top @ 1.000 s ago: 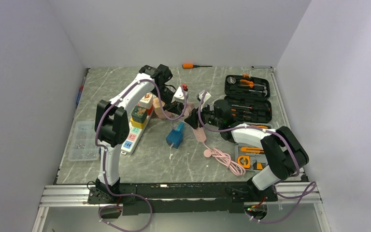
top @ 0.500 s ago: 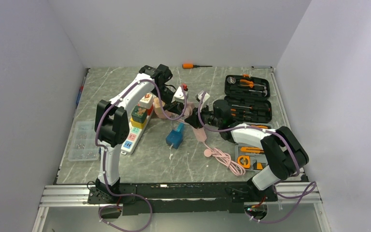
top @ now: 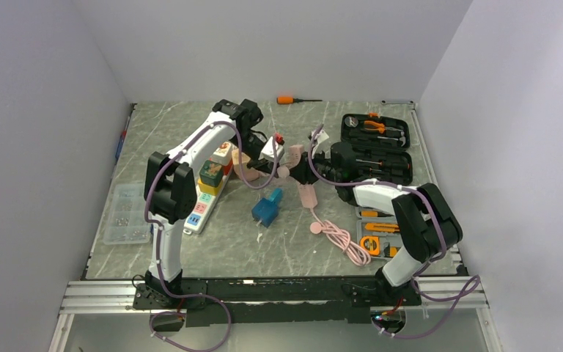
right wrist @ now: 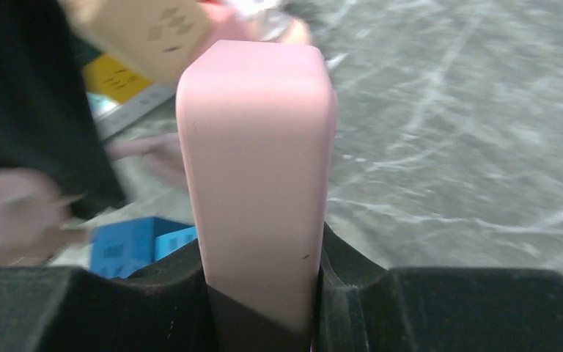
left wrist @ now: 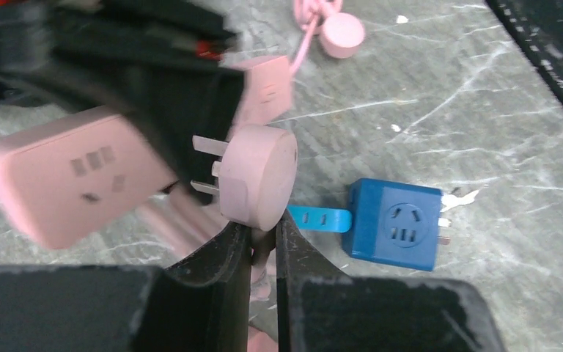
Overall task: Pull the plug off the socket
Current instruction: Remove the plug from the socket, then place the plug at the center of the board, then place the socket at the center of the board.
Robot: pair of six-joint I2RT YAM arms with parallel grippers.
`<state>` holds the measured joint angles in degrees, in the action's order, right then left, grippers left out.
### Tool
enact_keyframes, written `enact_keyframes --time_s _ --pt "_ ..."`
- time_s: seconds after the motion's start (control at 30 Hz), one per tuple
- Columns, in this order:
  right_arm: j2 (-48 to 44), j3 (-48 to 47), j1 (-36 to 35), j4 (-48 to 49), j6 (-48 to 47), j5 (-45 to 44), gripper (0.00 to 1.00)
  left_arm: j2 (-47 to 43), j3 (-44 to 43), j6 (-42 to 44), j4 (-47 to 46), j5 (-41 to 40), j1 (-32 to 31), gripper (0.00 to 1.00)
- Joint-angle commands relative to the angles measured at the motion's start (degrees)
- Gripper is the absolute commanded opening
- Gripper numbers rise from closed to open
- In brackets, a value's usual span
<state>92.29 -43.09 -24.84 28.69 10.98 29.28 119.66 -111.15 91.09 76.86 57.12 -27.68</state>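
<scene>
My left gripper (left wrist: 264,231) is shut on the neck of a round pink plug (left wrist: 260,176). Its metal prongs are bare and point at the pink socket block (left wrist: 73,176), with a small gap between them. My right gripper (right wrist: 260,249) is shut on that pink socket block (right wrist: 256,132) and holds it above the table. In the top view the left gripper (top: 270,163) and plug (top: 283,171) are just left of the right gripper (top: 306,155) and socket block (top: 295,152), mid-table.
A blue cube socket (top: 266,207) lies below the grippers. The pink socket block's coiled pink cord (top: 344,246) lies to the right. A colourful power strip (top: 207,192) is at left, an open tool case (top: 375,147) at right, and a clear box (top: 123,214) at far left.
The right gripper has pulled back and to the right with the pink socket block. The plug has come out and stays in the left gripper, prongs showing.
</scene>
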Motion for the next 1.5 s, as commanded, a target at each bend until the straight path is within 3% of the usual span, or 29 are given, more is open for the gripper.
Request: enact_keyframes --time_s 0.0,0.17,0.27,0.5,0.7,0.8,0.83,0.9,0.97,1.17,1.27,1.33,1.4,1.47 --pt "1.0 -2.9 2.8 -2.6 -1.8 -16.0 0.00 -6.8 0.7 4.7 13.3 3.2 -1.1 0.00" --pt "-0.9 0.0 2.8 3.0 -1.5 -12.0 0.00 -6.3 0.7 3.7 12.0 2.1 -1.1 0.00" --pt "-0.1 -2.2 2.8 0.0 0.3 -10.8 0.01 -5.7 0.1 -1.8 7.7 2.1 -1.1 0.00" --pt "4.0 -8.4 3.9 -6.9 2.6 -18.0 0.01 -9.1 9.0 -21.5 -20.1 -4.6 -1.3 0.00" --pt "12.6 -19.9 6.7 -15.8 3.1 -23.0 0.01 -9.5 16.1 -36.1 -41.1 -21.1 -3.9 0.00" --pt "16.5 -25.9 7.5 -20.4 3.2 -25.8 0.05 -7.9 15.7 -39.5 -45.0 -25.5 -4.8 0.00" --pt "17.6 -27.7 7.5 -21.7 3.1 -26.4 0.09 -7.3 15.0 -40.6 -45.7 -26.4 -5.0 0.00" --pt "19.9 -31.0 7.5 -25.2 2.7 -26.9 0.28 -6.1 13.3 -42.8 -47.0 -27.8 -5.0 0.00" --pt "21.0 -32.9 7.5 -27.8 3.3 -27.5 0.40 -5.4 12.3 -44.2 -47.8 -28.5 -5.0 0.00" --pt "19.2 -29.6 7.6 -26.9 7.3 -26.7 0.64 -4.4 14.5 -41.0 -45.9 -31.7 -7.7 0.05" --pt "16.4 -26.7 7.5 -25.2 8.7 -26.9 0.79 -2.8 13.3 -43.3 -46.1 -34.3 -8.7 0.13" --pt "14.0 -25.5 7.5 -24.6 9.1 -27.5 0.82 -1.3 10.9 -44.8 -44.7 -34.1 -8.9 0.23" --pt "11.8 -24.4 7.5 -24.1 9.3 -28.3 0.84 -0.6 8.5 -46.8 -43.7 -34.5 -9.0 0.44" --pt "9.6 -23.9 7.5 -24.3 9.4 -29.2 0.86 -0.2 6.3 -48.0 -41.7 -34.5 -9.0 0.74"
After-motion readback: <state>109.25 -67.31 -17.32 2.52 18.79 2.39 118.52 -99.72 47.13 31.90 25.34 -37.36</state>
